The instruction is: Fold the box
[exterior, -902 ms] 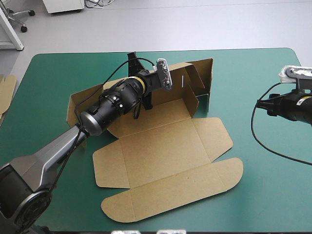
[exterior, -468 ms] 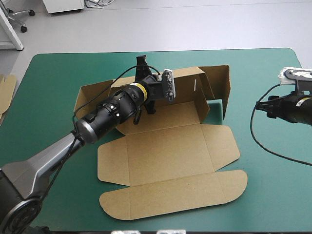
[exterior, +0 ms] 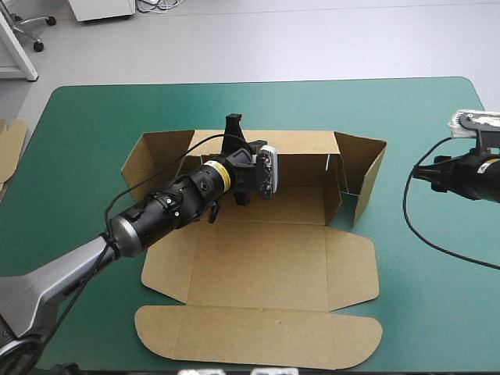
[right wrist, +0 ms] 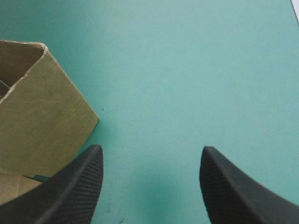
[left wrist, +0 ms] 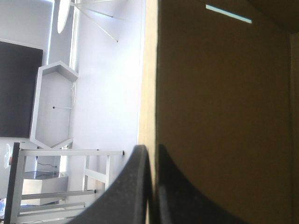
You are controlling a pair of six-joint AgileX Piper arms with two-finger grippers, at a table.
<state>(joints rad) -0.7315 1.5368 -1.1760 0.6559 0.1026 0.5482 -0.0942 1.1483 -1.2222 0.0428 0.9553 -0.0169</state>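
Observation:
The brown box (exterior: 258, 254) lies in the middle of the teal-green table, its back wall (exterior: 301, 144) and both end flaps raised and its lid (exterior: 258, 337) flat toward the front edge. My left gripper (exterior: 233, 129) is shut on the top edge of the back wall. In the left wrist view the black fingers (left wrist: 153, 150) pinch the board (left wrist: 224, 116) with its edge between them. My right gripper (exterior: 418, 173) hovers open to the right of the box. In its own view the right gripper (right wrist: 150, 149) shows the right end flap (right wrist: 37, 116) just beside one finger.
An edge of more brown board (exterior: 9, 144) shows at the table's left edge. Bare teal-green cover (exterior: 437, 289) stretches to the right of the box and beyond its back wall (exterior: 312, 101).
The left gripper has swung the box round by its back wall, so the box now sits square to the table with its lid nearer the front edge. The right arm has barely moved.

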